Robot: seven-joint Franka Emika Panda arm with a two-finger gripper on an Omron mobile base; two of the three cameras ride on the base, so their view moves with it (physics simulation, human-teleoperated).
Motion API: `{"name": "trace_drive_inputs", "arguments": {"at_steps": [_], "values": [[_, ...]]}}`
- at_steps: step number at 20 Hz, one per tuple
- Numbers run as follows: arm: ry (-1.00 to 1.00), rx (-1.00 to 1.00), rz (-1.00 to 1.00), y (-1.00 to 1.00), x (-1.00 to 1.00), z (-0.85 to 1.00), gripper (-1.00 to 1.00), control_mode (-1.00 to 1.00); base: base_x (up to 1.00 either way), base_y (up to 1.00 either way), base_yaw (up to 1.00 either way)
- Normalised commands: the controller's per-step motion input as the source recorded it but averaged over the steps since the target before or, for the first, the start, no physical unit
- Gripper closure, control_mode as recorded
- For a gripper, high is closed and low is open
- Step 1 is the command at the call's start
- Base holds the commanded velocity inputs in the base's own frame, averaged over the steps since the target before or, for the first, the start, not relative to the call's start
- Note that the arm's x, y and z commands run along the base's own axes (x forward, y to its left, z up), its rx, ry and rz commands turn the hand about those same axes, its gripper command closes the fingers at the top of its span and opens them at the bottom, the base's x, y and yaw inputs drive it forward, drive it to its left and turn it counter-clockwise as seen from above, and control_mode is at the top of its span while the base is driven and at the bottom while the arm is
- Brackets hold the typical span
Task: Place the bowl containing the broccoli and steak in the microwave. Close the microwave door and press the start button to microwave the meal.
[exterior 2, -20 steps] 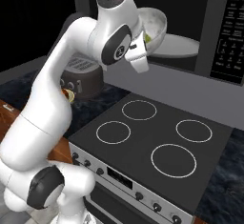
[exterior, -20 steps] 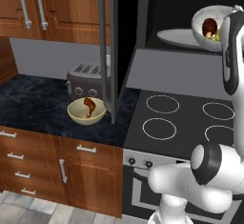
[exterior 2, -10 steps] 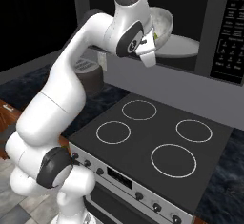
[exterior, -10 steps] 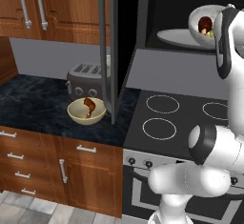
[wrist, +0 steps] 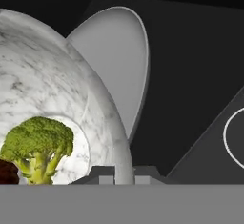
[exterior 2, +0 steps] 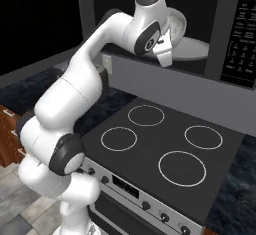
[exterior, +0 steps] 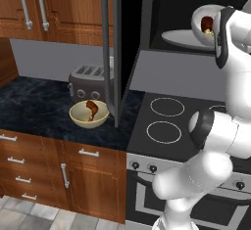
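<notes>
1. Two bowls show: a white bowl (exterior: 203, 22) up at the microwave (exterior: 196, 9) mouth, and a tan bowl (exterior: 88, 114) holding one drumstick (exterior: 91, 109) on the dark bench (exterior: 34, 106).
2. One steak (exterior: 207, 25) lies in the white bowl; in the hand view one broccoli floret (wrist: 39, 147) sits beside a dark edge of meat at 9 o'clock of it.
3. White bowl hangs tilted over the pale turntable (exterior: 184, 38), its rim (wrist: 114, 137) running between the two fingertips; whether it touches the plate cannot be told.
4. End effector (wrist: 123, 173) is closed on the bowl's rim, at the bowl's 3 o'clock side in the left base view.
5. One microwave door (exterior: 112, 43) stands swung out, edge-on, hanging down in front of the toaster (exterior: 88, 80) and just beside the tan bowl.
6. One four-slot toaster sits at 12 o'clock of the tan bowl, near it.
7. Four burner rings mark the stovetop (exterior 2: 165, 144) below the microwave; a row of knobs (exterior 2: 145, 205) lines the stove front.
8. Control panel (exterior 2: 246, 14) at the microwave's right carries small pale writing, too fine to read.
9. Wooden cabinets (exterior: 59, 4) hang above the bench, with drawers (exterior: 19, 160) below it.
</notes>
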Motion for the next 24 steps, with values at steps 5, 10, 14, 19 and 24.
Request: {"name": "trace_drive_inputs", "arguments": {"at_steps": [5, 10, 14, 19, 24], "values": [[0.05, 0.0, 0.0, -0.29, 0.53, 0.0, 1.0, -1.0, 0.0, 0.0, 0.0], [0.07, 0.0, 0.0, -0.21, 0.3, 0.01, 1.0, -1.0, 0.0, 0.0, 0.0], [0.09, 0.0, 0.0, 0.0, 0.04, 0.11, -1.0, -1.0, 0.0, 0.0, 0.0], [-0.01, 0.0, 0.0, 0.0, 0.01, 0.05, -1.0, -1.0, 0.0, 0.0, 0.0], [-0.37, 0.0, 0.0, 0.13, 0.08, -0.38, -1.0, -1.0, 0.0, 0.0, 0.0]]}}
